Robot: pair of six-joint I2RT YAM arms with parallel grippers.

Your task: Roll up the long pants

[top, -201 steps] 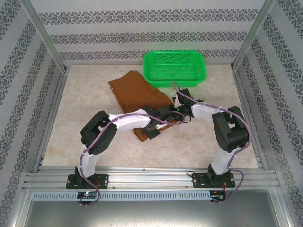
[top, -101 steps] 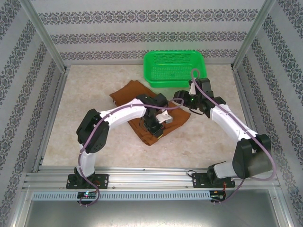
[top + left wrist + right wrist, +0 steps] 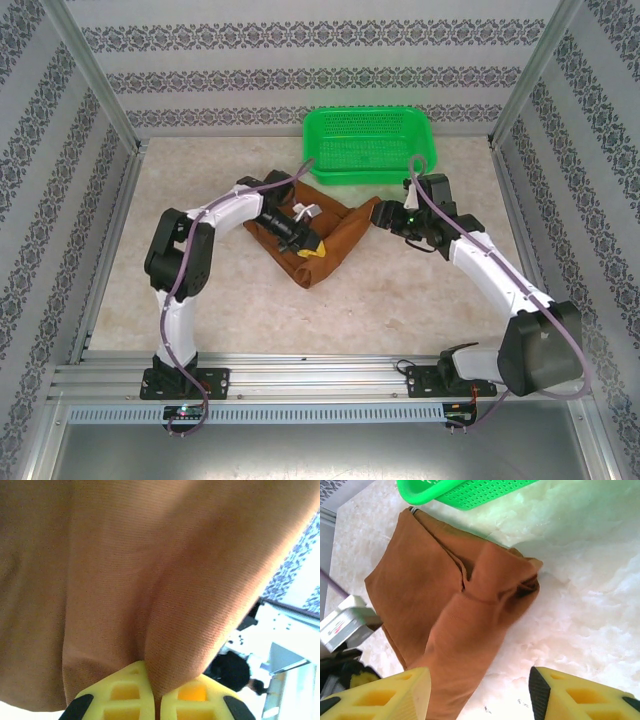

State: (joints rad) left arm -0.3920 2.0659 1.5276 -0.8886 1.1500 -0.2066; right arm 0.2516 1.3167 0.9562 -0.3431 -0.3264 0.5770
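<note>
The long pants are a soft rust-brown bundle, folded over itself and creased, lying on the table just in front of the green basket. The left gripper is pinched tight on a fold of the cloth at the side away from the basket. The right gripper hangs with jaws apart over the bundle's end and holds nothing.

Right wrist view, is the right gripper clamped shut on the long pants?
No, the right gripper stands open, its jaws wide apart above the long pants.

One long pants, one basket, two tools.
</note>
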